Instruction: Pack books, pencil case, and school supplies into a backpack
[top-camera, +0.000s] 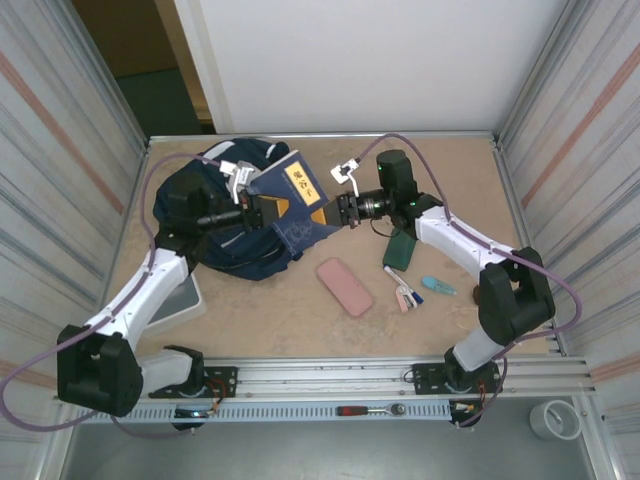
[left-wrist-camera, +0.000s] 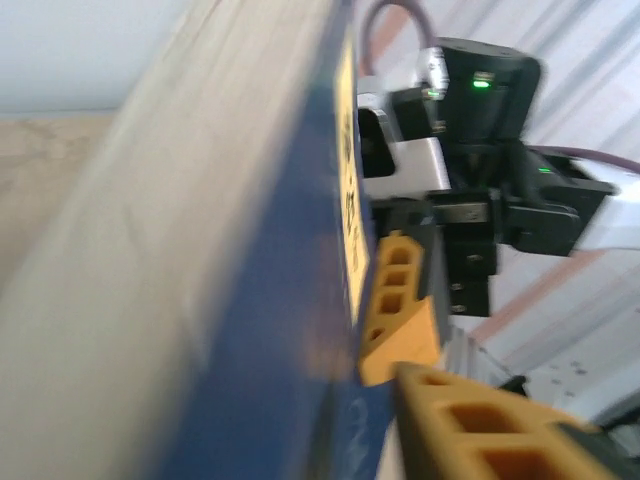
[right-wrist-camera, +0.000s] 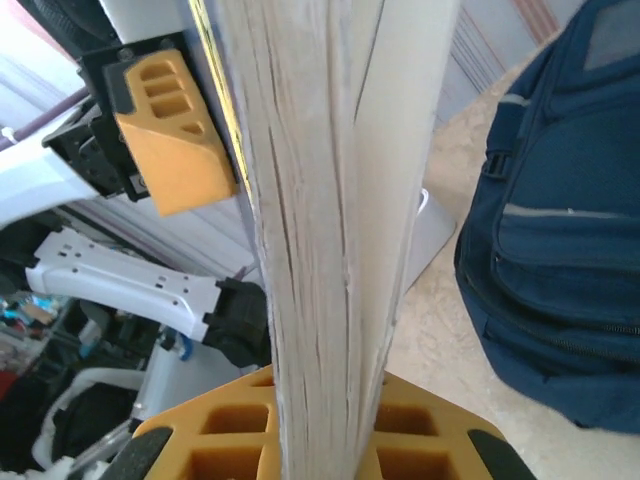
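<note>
A navy book (top-camera: 298, 192) with a yellow label is held in the air beside the backpack (top-camera: 215, 225), between both grippers. My right gripper (top-camera: 323, 212) is shut on its near right corner; in the right wrist view the page edges (right-wrist-camera: 320, 200) are pinched between my yellow fingers (right-wrist-camera: 210, 430). My left gripper (top-camera: 271, 211) straddles the book's left edge, its jaws loosened, with a thin gap between its finger (left-wrist-camera: 480, 425) and the cover (left-wrist-camera: 270, 330). The pink pencil case (top-camera: 344, 286) lies on the table. The school supplies, pen-like sticks (top-camera: 403, 289) and a light-blue piece (top-camera: 437, 286), lie to its right.
A dark green object (top-camera: 402, 247) lies under the right forearm. A white tray (top-camera: 186, 300) sits by the left arm. On the front rail lies a ratchet tool (top-camera: 370, 410), and on the floor beyond the rail a tape roll (top-camera: 555, 420). Corrugated walls close both sides.
</note>
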